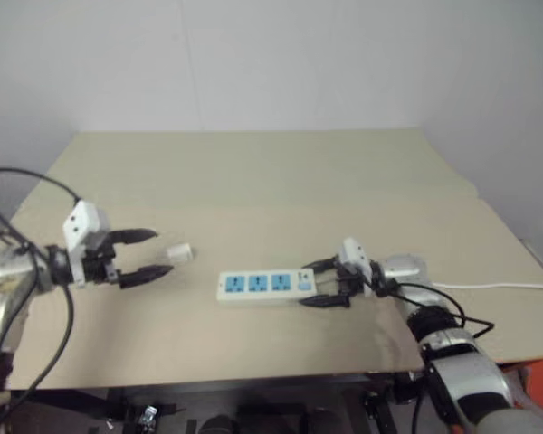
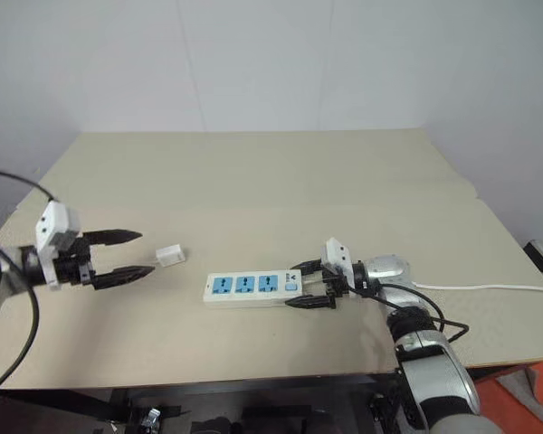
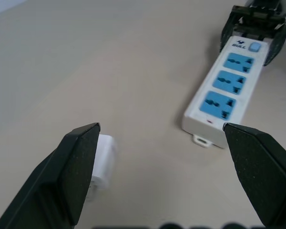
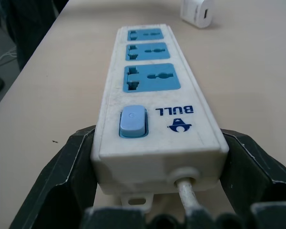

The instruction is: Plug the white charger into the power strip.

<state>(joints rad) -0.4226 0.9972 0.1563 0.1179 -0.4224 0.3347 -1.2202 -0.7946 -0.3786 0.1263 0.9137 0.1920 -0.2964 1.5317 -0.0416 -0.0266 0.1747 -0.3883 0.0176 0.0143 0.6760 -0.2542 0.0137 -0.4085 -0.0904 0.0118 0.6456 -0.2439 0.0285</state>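
**Charger lies loose by the left gripper; right gripper clamps the strip's switch end**

At the left edge of the head view, the left gripper [image 1: 147, 256] points toward the middle of the frame with its two black fingers spread wide and nothing between them. Just beyond its fingertips, slightly above their line in the frame, the white charger [image 1: 179, 251] lies on the tan table [image 1: 253, 181], apart from the fingers. Seen from the left wrist, the charger [image 3: 103, 162] sits right beside one finger [image 3: 71, 176], partly hidden behind it, and whether they touch is not clear.

Lower centre of the frame holds the power strip [image 1: 266, 286], lying flat and lengthwise across the picture, its three blue sockets facing up, all unoccupied. The charger is near the strip's left end but separate from it.

On the right, the right gripper [image 1: 324, 283] reaches in from the lower right corner and straddles the strip's right end, where the pale blue switch [image 4: 133, 121] sits. From the right wrist, its fingers [image 4: 71, 171] press against both long sides of the strip [image 4: 152, 95], gripping it. A thin white cable [image 1: 498, 287] runs off toward the right edge of the frame.
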